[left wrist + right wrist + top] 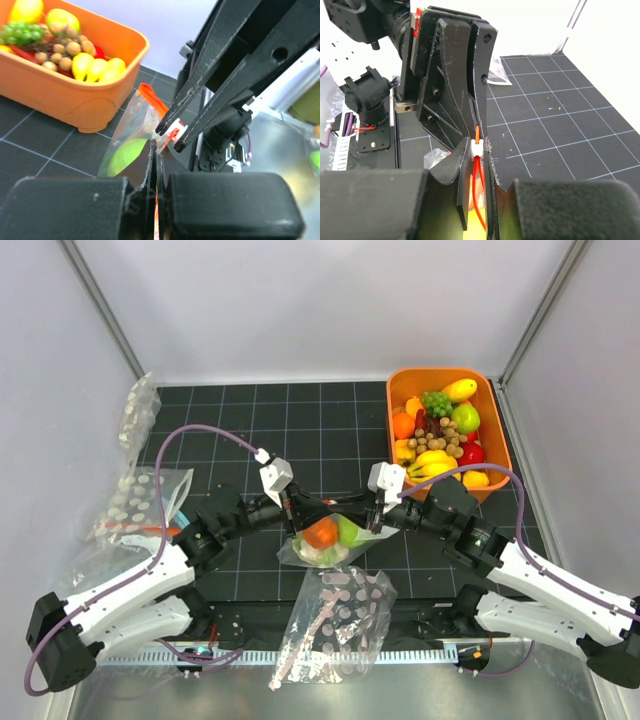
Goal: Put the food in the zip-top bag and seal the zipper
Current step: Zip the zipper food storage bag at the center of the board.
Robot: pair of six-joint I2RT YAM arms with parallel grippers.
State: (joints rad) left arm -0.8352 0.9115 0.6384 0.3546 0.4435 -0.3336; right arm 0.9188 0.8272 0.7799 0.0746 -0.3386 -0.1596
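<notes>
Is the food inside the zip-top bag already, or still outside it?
Inside. The orange piece, green pepper and white cauliflower show through the clear zip-top bag.

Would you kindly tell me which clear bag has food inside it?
The plain zip-top bag, pinched by the left gripper and right gripper: an orange piece and green pepper show inside. The pink-dotted bag and white-dotted bags show no food.

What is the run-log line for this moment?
phase: sealing | food: in bag | left fingers: shut on zipper | right fingers: shut on zipper | closure: unclear
</notes>
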